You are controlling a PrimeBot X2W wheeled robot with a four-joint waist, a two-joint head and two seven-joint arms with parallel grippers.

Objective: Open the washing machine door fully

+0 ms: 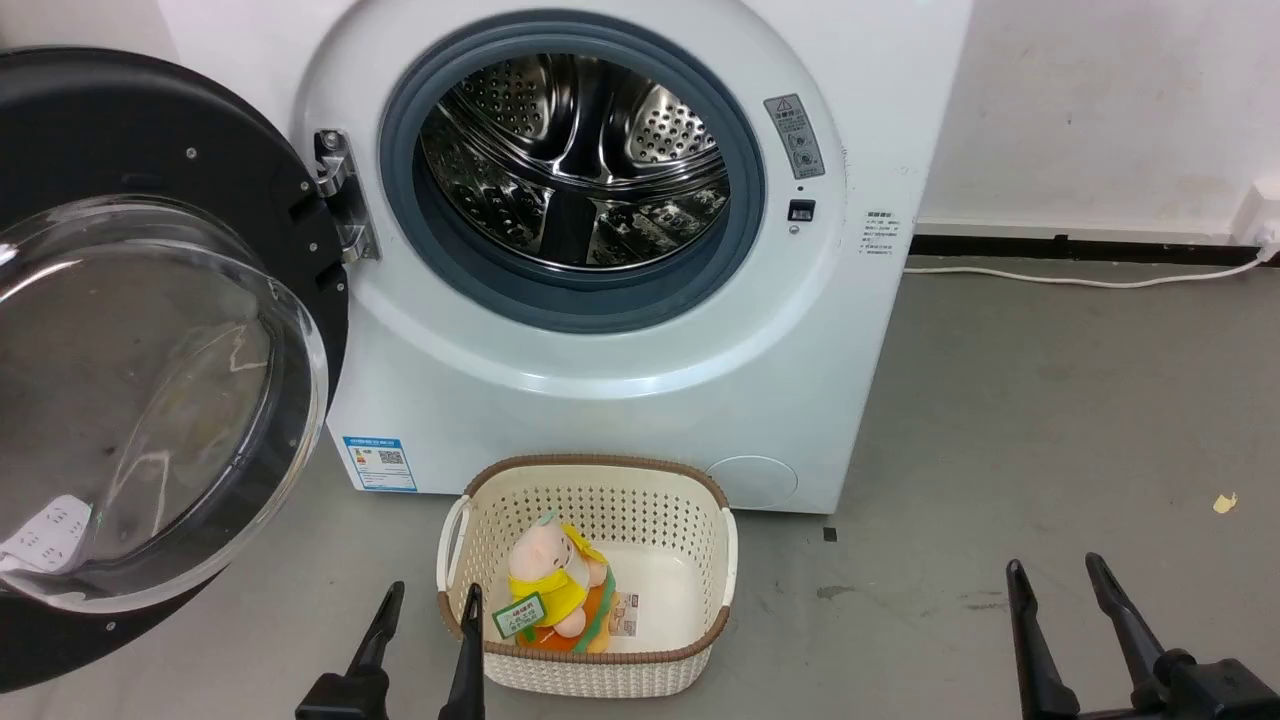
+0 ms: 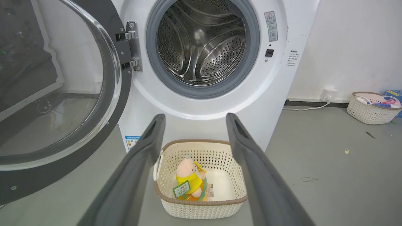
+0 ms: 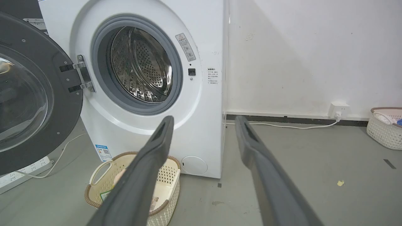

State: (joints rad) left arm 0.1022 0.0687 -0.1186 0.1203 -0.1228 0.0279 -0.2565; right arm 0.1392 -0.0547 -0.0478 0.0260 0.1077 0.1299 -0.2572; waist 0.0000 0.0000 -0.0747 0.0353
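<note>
The white washing machine (image 1: 640, 400) stands ahead with its steel drum and grey gasket exposed. Its round black door (image 1: 130, 130) with the clear glass bowl (image 1: 150, 400) is swung wide to the left on its hinge (image 1: 340, 195). The same door (image 2: 47, 94) (image 3: 31, 100) also appears at the left of both wrist views. My left gripper (image 1: 430, 598) is open low in the head view, beside the basket, holding nothing. My right gripper (image 1: 1055, 568) is open at the lower right, over bare floor. Both grippers are well apart from the door.
A cream basket (image 1: 700, 640) with a plush toy (image 1: 550, 580) sits on the floor right before the machine. A white cable (image 1: 1080, 280) runs along the wall at right. A second basket (image 2: 370, 110) stands by the wall. A power strip (image 3: 22, 171) lies under the door.
</note>
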